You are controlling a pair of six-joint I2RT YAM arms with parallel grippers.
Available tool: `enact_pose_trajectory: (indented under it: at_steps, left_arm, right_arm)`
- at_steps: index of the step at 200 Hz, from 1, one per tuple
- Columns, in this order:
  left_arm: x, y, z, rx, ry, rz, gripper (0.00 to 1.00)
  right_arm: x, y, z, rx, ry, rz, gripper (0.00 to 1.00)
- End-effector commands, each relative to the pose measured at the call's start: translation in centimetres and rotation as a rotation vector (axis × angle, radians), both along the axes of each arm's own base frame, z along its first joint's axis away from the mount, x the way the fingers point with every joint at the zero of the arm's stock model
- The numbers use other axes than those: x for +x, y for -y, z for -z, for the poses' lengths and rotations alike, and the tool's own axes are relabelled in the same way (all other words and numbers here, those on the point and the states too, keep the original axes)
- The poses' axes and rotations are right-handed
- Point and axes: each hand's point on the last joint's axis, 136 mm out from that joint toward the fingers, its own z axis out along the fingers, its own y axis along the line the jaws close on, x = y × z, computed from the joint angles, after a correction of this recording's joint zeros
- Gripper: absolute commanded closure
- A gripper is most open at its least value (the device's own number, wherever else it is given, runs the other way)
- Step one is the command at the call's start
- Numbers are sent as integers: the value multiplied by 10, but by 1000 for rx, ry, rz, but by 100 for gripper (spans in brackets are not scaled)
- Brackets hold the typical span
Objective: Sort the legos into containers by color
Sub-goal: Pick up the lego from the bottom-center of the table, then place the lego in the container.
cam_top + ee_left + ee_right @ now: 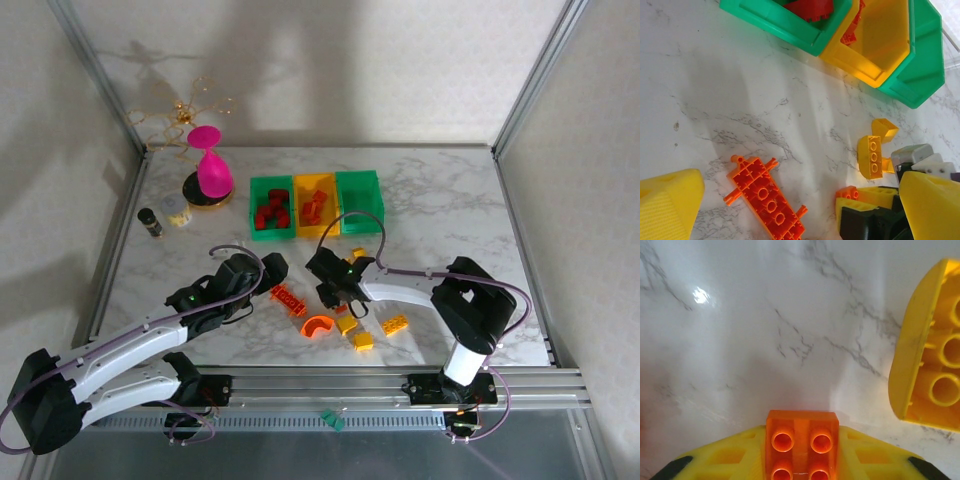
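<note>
The small orange brick [802,432] is a square four-stud block of hard plastic. I judge it light, stiff and not fragile, but smooth enough on its flat sides to slip or twist out of a shallow pinch. The best hold looks to be across two opposite side walls, low and centred, with the studs left free. That is about how the right gripper [802,457] has it now, with a yellow finger pressed to each side of the brick. It is low over the marble table [440,210], near the front middle. I cannot tell whether it touches the surface.

A yellow brick [930,365] lies upside down just beside it. To the left, a long orange plate [767,197] lies flat on the table, well below the spread jaws of the left gripper [268,272], which holds nothing. Being thin, it would need a grip across its narrow width.

Three bins stand touching in a row farther back. The green bin [254,208] holds red bricks, the yellow bin [300,184] holds orange ones, and the other green bin [360,180] is at the right.
</note>
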Motion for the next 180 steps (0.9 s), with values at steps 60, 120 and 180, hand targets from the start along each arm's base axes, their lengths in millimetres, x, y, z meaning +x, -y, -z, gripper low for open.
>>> enact_pose_trajectory:
  at_steps: [60,120,180]
  left_arm:
    - [23,-8,-38,54,86,-42,0]
    - [46,-10,-50,59,116,-57,0]
    - [59,-17,-53,61,125,-79,0]
  right_arm:
    - [90,-32,-95,150,251,35,65]
    - [178,-47,-127,219,385,91,64]
    - [248,-48,-105,177,430,152,64]
